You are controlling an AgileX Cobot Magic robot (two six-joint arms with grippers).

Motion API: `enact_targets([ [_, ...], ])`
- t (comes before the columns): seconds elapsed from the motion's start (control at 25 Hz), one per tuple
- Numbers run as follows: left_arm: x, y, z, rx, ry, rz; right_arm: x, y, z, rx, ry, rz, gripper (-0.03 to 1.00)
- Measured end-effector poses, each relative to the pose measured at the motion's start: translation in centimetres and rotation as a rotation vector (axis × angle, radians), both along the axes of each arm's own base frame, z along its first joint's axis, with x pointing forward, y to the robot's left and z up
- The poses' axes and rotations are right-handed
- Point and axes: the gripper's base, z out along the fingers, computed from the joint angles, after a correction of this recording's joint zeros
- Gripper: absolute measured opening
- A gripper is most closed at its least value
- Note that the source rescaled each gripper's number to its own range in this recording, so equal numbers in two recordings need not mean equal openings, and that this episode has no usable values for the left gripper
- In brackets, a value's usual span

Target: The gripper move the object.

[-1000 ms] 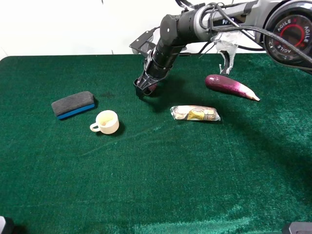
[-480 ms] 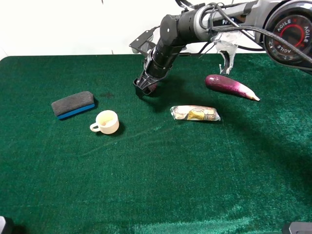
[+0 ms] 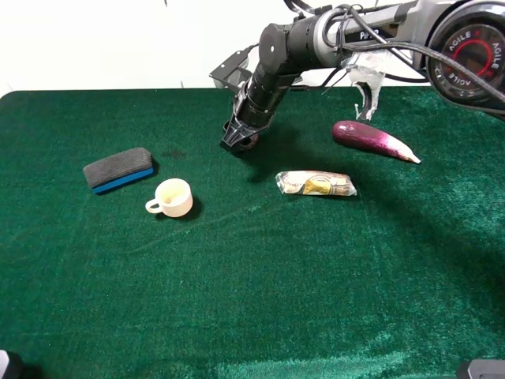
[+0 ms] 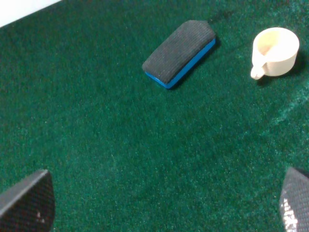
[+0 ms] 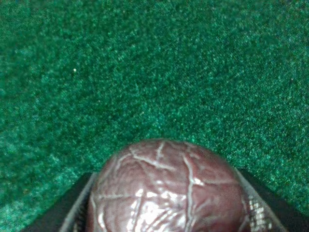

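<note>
Right wrist: gripper (image 5: pixel 166 212) snug around ball (image 5: pixel 166 181)

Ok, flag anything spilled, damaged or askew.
Nothing much: the right gripper grips the ball, the cup stands upright, the eraser, eggplant and packet lie intact. Only a small dark smudge marks the cloth beside the eraser.

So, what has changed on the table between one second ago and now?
The right gripper has closed on the dark maroon ball. Earlier its jaws stood open around the ball. The arm itself hardly moved, and no lift is visible yet. The eraser, the cup, the wrapped packet and the eggplant stayed where they were.
</note>
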Motion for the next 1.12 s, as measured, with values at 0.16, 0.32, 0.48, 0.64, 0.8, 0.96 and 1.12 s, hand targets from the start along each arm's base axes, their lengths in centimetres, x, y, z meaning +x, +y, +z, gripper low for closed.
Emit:
enact_targets([
  [0.16, 0.0, 0.0, 0.0, 0.000, 0.000, 0.000, -0.1, 0.0, 0.0, -0.006, 0.013, 0.002, 0.00],
  [0.32, 0.0, 0.0, 0.0, 0.000, 0.000, 0.000, -0.1, 0.0, 0.0, -0.005, 0.015, 0.001, 0.00],
  [0.48, 0.0, 0.0, 0.0, 0.000, 0.000, 0.000, -0.1, 0.0, 0.0, -0.005, 0.015, 0.001, 0.00],
  [0.64, 0.0, 0.0, 0.0, 0.000, 0.000, 0.000, -0.2, -0.1, 0.3, -0.004, 0.015, 0.002, 0.00],
  [0.8, 0.0, 0.0, 0.0, 0.000, 0.000, 0.000, -0.2, -0.2, 2.9, 0.001, -0.020, 0.015, 0.00],
  [0.96, 0.0, 0.0, 0.0, 0.000, 0.000, 0.000, -0.7, -0.5, 6.4, 0.017, -0.042, 0.014, 0.00],
  [1.12, 0.0, 0.0, 0.0, 0.000, 0.000, 0.000, -1.8, -1.2, 9.2, 0.032, -0.053, 0.005, 0.00],
])
